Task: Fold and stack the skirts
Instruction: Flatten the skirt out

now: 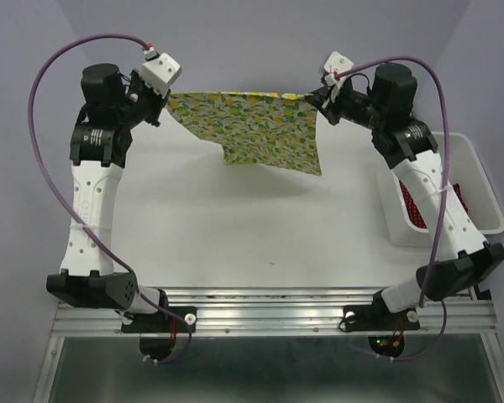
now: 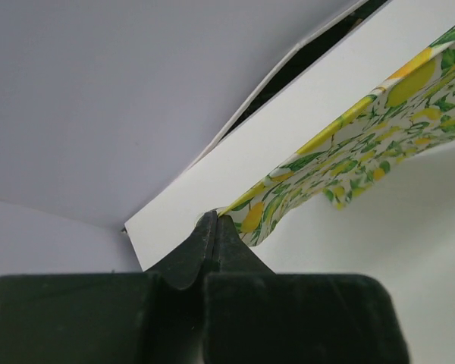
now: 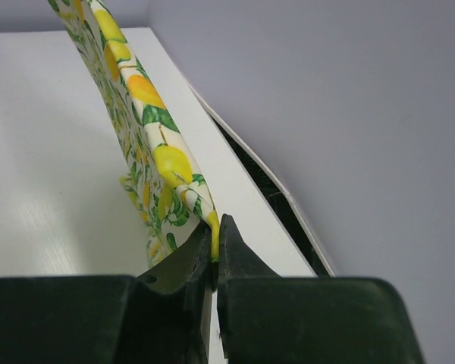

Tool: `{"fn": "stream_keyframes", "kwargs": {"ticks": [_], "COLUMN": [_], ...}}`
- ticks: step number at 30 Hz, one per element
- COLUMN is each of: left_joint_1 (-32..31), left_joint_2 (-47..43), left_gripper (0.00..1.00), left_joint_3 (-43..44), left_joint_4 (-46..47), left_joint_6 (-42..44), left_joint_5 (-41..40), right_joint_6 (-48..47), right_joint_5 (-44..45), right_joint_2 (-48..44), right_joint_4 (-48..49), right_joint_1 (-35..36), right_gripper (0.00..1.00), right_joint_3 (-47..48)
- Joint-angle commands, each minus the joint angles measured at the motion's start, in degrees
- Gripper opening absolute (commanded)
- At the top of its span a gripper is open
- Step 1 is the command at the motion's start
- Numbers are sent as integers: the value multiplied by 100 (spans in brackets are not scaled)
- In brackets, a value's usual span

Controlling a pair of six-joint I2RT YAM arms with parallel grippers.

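The white skirt with yellow lemons and green leaves (image 1: 252,126) hangs stretched between both arms near the table's far edge, its lower part drooping toward the table. My left gripper (image 1: 166,99) is shut on its left top corner; in the left wrist view the cloth (image 2: 349,144) runs from my closed left gripper (image 2: 214,218) away to the right. My right gripper (image 1: 313,97) is shut on the right top corner; the cloth (image 3: 148,121) rises from my pinched right gripper (image 3: 216,227). A red skirt with white dots (image 1: 416,206) lies in the bin, partly hidden by the right arm.
A white plastic bin (image 1: 479,180) stands at the table's right side under the right arm. The white table (image 1: 235,227) ends at a far edge (image 2: 288,114) just behind the hanging cloth, with a dark gap and grey wall beyond.
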Motion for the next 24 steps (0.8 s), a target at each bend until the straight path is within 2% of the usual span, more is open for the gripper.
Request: {"fn": "stream_keyframes", "kwargs": {"ticks": [1,7,14,19,24], "left_joint_1": [65,65,65,65,56], "left_joint_2": [-769,-1788,-2527,-2441,-2019], "left_gripper": [0,0,0,0,0], "left_joint_3": [-280,-921,-1301,-1204,-1827], "left_joint_4": [515,552,323,174,594], "left_joint_6": [-356,-575,-725,-725,-681], "left_joint_5": [-513,-567,-127,-136,-232], "right_joint_6": [327,538,1118,1127,1057], "right_joint_5": [215,-197,-664,-506,-129], "right_joint_2": [-878,-1494,-2163,-2085,-1602], "right_joint_4": [847,646,356,250,671], "right_joint_1": [-50,-50,-50,-50,-50], "right_gripper": [1,1,1,1,1], "right_joint_3": [-463,-939,-1300,-1579,-2406]}}
